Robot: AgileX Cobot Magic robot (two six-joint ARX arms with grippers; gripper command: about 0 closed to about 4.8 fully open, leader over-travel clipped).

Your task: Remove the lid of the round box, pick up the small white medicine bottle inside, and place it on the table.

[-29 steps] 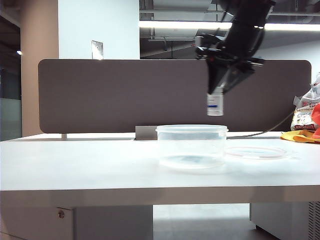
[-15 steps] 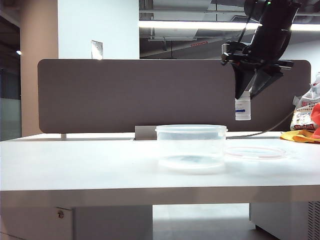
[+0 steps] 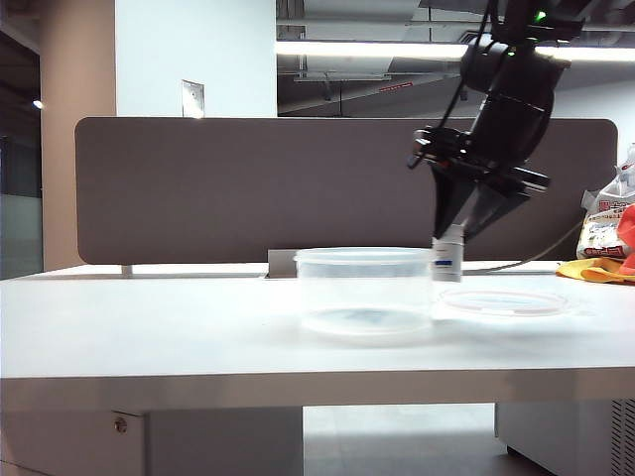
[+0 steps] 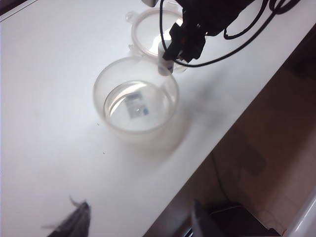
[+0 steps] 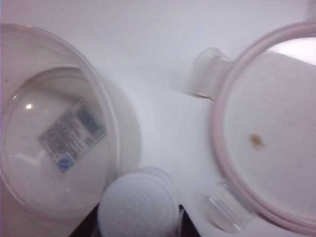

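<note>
I am holding the small white medicine bottle (image 3: 447, 256) in my right gripper (image 3: 458, 230), its fingers pinched on the bottle's upper part, pointing down over the table (image 3: 149, 317). The bottle is hanging upright, low over the white top, in the gap between the round box (image 3: 364, 290) on its left and the lid (image 3: 504, 302) on its right; whether its base is touching the surface I cannot tell. The box is standing open and the lid is lying flat on the table just right of it. In my right wrist view the bottle's white end (image 5: 138, 203) is sitting between the box wall (image 5: 106, 106) and the lid's pinkish rim (image 5: 219, 123).

My left gripper (image 4: 133, 224) is hanging well above the near part of the table, its dark fingertips spread wide and carrying nothing.

Behind the table a dark grey divider panel (image 3: 248, 183) is running across the far edge. A crumpled bag (image 3: 607, 226) and an orange and yellow cloth (image 3: 600, 268) are lying at the far right. Ceiling strip lights (image 3: 367, 48) are glowing beyond.
</note>
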